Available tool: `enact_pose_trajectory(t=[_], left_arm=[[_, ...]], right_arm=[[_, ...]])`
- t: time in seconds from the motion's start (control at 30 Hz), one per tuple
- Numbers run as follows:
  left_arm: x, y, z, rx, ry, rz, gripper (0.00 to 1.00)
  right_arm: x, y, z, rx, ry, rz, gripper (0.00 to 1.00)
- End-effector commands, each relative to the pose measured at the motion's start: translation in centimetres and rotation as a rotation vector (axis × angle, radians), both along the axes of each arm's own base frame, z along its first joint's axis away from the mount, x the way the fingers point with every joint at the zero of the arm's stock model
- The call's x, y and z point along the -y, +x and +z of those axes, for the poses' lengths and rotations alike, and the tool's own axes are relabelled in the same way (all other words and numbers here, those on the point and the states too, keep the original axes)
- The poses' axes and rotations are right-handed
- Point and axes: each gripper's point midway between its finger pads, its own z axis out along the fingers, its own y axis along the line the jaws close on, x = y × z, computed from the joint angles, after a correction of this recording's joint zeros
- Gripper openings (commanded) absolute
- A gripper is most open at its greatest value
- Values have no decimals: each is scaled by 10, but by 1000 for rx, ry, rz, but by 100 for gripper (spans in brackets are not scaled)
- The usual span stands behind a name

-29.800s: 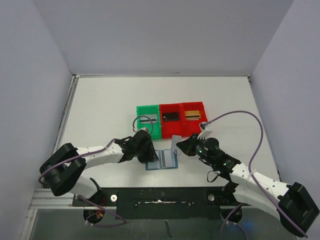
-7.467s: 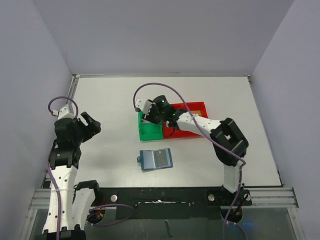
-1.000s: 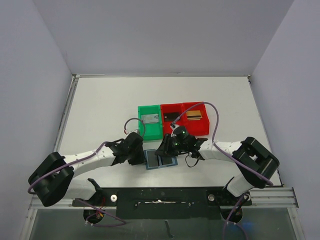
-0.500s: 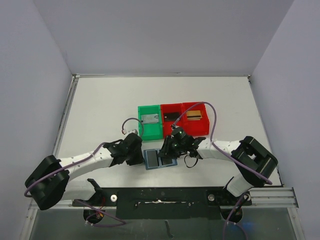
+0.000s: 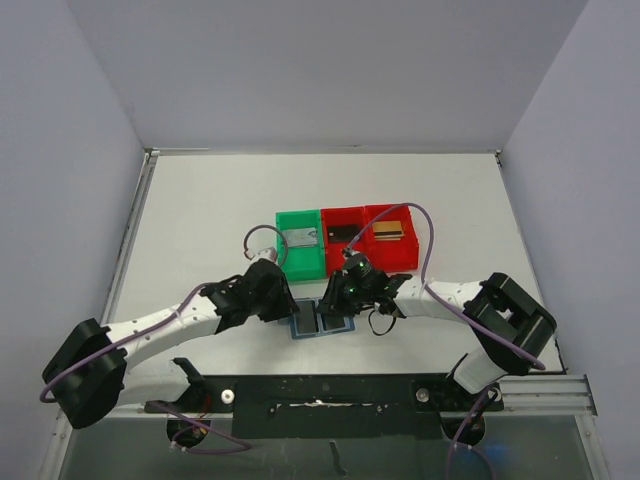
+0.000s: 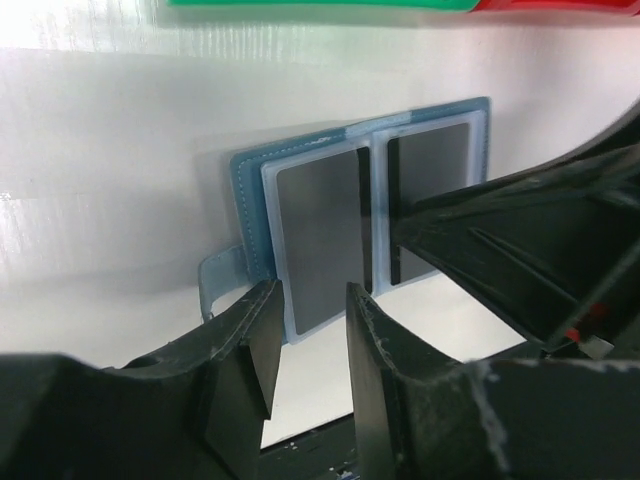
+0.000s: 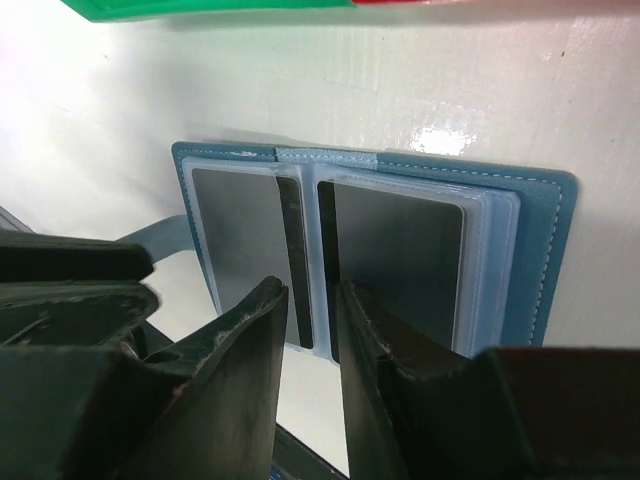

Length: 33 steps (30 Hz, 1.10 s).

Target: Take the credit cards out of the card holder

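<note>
The blue card holder lies open flat on the white table, near the front edge. Each of its two clear pockets holds a grey credit card, one in the left panel and one in the right. My left gripper is low at the holder's near left edge, its jaws open a little with nothing between them. My right gripper hovers over the holder's centre spine. It is narrowly open and grips nothing. In the top view both grippers, left and right, crowd the holder.
Behind the holder stand a green bin with a grey card and two red bins with a dark and a brownish card. The holder's strap tab sticks out to its left. The right arm's fingers fill the left wrist view's right side.
My left gripper has slid right to the holder's left edge and its jaws have parted slightly. The right gripper has stayed over the holder, shifting only a little.
</note>
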Motion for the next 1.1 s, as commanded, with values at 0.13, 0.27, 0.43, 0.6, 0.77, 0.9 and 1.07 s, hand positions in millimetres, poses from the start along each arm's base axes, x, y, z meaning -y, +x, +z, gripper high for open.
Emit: enact_pose_trajectory(t=[0.13,0.27,0.43,0.6,0.77,0.9,1.07], left_arm=[[14,7,-16,-56,80,-47,21],[12,2,-28,-72,85,-58,16],[-3,-10,-51,-128,153,-59,11],[-9,-12,-57,-137,187,-51,9],[-10,-14,-63,-153,197,-52,8],[-13,-16,-66,-160,202,-45,6],[-13,-18,-67,-164,189,-43,6]], right_arm=[[-9,11,18,64,46,-5,27],[-13,12,22,75,59,10,27],[-16,14,22,74,43,22,27],[-8,14,12,44,-55,9,27],[-17,10,12,51,-86,47,26],[-10,9,2,39,-180,29,25],[-3,7,-5,31,-233,5,25]])
